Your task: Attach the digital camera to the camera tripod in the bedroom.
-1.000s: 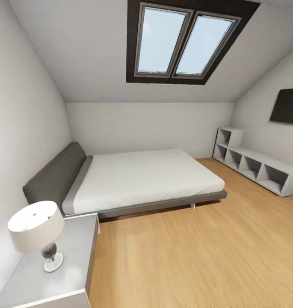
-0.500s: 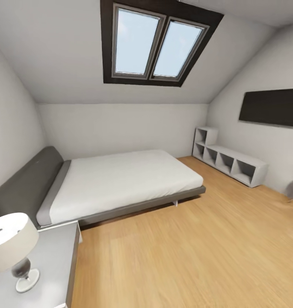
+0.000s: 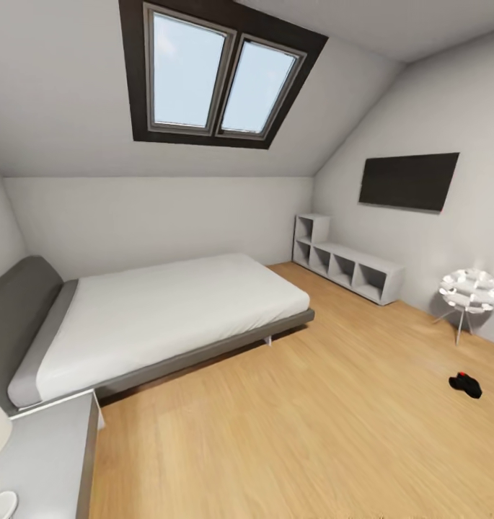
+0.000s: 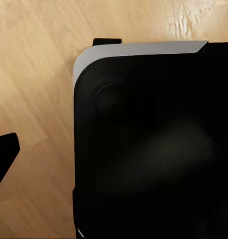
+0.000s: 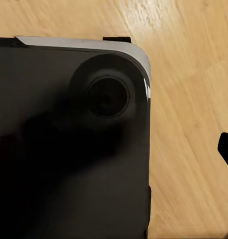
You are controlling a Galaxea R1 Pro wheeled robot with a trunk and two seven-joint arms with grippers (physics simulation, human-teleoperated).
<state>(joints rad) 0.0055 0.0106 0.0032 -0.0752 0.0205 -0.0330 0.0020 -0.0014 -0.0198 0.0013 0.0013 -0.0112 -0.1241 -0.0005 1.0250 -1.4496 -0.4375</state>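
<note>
Right now I judge I am only surveying the bedroom (image 3: pixel 391 108), not handling anything. Out on the wood floor (image 3: pixel 290 432), well apart from the bed (image 3: pixel 160 310), lies a small black object with a red spot (image 3: pixel 466 385), which I take for the digital camera; it rests low and loose, near a pale round thing on thin silver legs (image 3: pixel 469 290) by the wall under the dark screen (image 3: pixel 409 180). I cannot tell if that is the camera tripod. Both wrist views look down past the robot's dark base (image 4: pixel 153 149) to the floor, so I judge the arms hang tucked for driving. Whether either tool is released or clenched, I cannot tell.
</note>
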